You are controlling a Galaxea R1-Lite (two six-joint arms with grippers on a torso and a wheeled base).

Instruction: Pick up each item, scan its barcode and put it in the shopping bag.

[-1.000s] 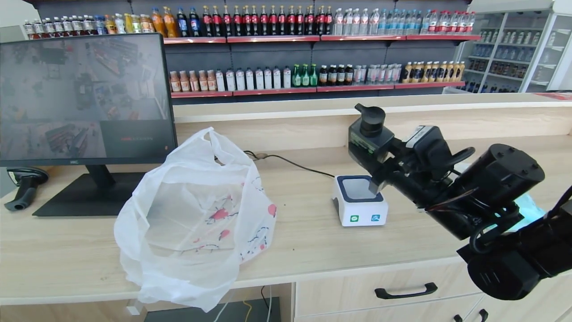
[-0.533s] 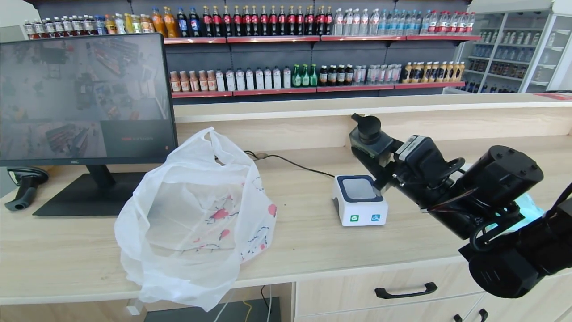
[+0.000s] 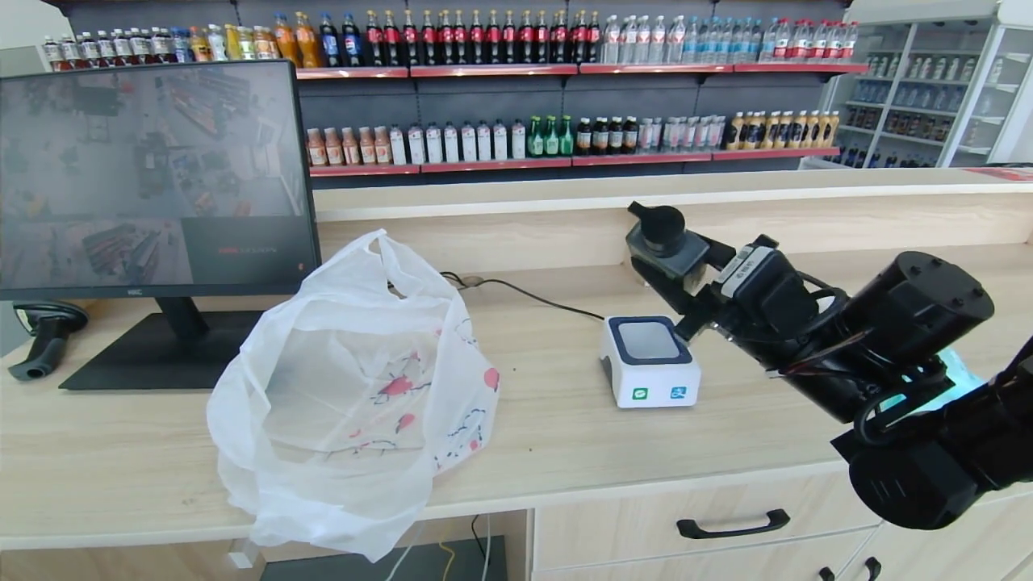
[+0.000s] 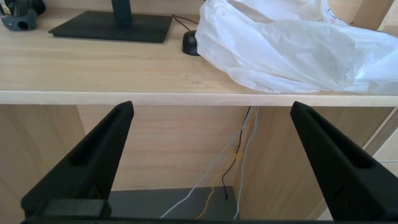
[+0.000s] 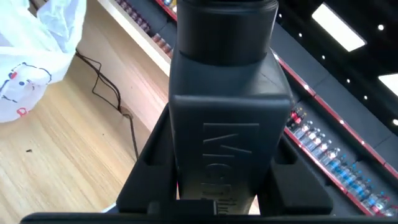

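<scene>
The bench runs the whole width for us, with a raised ledge along its far edge. On its left end stands the monitor, its flat base set back from the front edge. The shopping bag slumps beside it, mouth up, and its bottom sags over the bench's front edge. There's a bare strip of wood between the bag and the scanner.

Our right end effector is clamped on a dark squarish bottle with a round black cap. It's tilted and up in the air, just above and behind the scanner's far corner. Our left end effector sits in front of the bench's front edge with its fingers spread wide and nothing between them. A black cable trails from behind the bag toward the scanner.
</scene>
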